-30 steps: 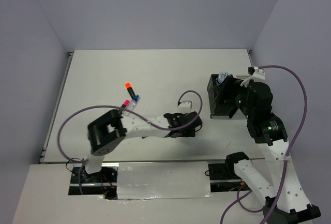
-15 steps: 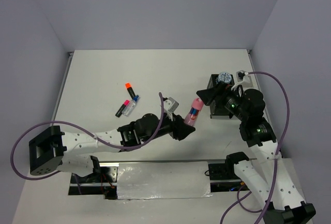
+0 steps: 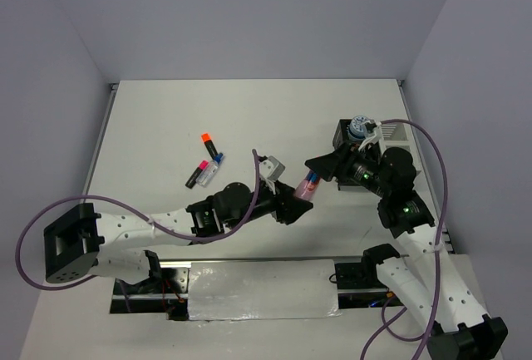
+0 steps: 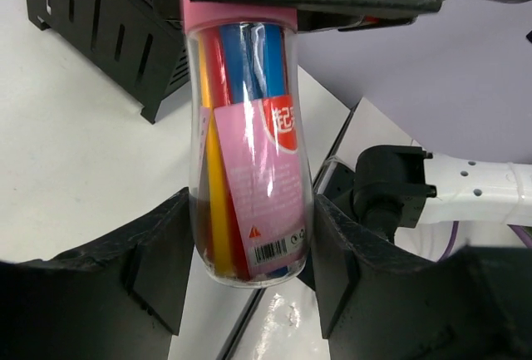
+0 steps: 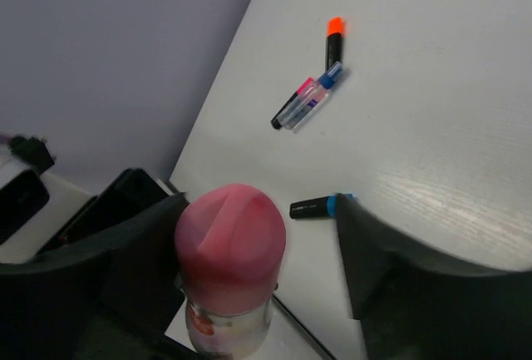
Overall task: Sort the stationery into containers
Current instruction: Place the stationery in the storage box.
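Note:
A clear pink-capped tube (image 3: 307, 185) of coloured pens hangs in the air mid-table. My left gripper (image 3: 297, 196) is shut on its lower body (image 4: 249, 210). My right gripper (image 3: 314, 166) straddles the pink cap (image 5: 233, 239); one finger (image 5: 137, 252) lies against it, and a gap shows at the other finger (image 5: 391, 268). An orange-capped marker (image 3: 206, 140), a pink-capped marker (image 3: 196, 174) and a blue-capped tube (image 3: 213, 168) lie on the table at the left. A blue-capped marker (image 5: 320, 206) lies below the tube. The black mesh organiser (image 3: 353, 160) carries a patterned roll (image 3: 359, 125), and the white holder (image 3: 396, 131) joins it.
The table's back edge and grey walls enclose the work area. A purple cable (image 3: 432, 169) loops over the right arm beside the organiser. A taped panel (image 3: 262, 289) lies between the arm bases at the near edge.
My left arm raised the pink-capped tube higher above the table. My right gripper swung left from over the organiser to the tube's cap, and its jaws narrowed around it.

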Controlling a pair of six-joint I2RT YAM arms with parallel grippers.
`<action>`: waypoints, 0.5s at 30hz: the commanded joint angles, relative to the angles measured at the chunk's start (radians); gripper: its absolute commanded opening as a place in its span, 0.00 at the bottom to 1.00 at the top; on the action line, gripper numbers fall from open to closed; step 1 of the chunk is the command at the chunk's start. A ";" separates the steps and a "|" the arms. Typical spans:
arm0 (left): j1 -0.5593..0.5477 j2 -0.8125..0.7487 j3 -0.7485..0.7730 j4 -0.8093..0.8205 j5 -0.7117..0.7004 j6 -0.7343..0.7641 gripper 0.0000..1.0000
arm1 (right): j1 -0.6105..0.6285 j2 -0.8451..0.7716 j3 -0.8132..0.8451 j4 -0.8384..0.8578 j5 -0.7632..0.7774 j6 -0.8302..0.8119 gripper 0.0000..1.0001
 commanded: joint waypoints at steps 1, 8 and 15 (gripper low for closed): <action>0.007 -0.035 0.047 0.095 -0.006 0.030 0.00 | 0.011 0.007 -0.017 0.117 -0.099 0.029 0.56; 0.049 -0.049 0.131 -0.135 -0.092 -0.001 0.72 | 0.011 0.112 0.002 0.234 -0.227 0.039 0.00; 0.101 -0.123 0.425 -0.900 -0.424 -0.160 0.99 | -0.081 0.286 0.257 0.088 0.135 -0.134 0.00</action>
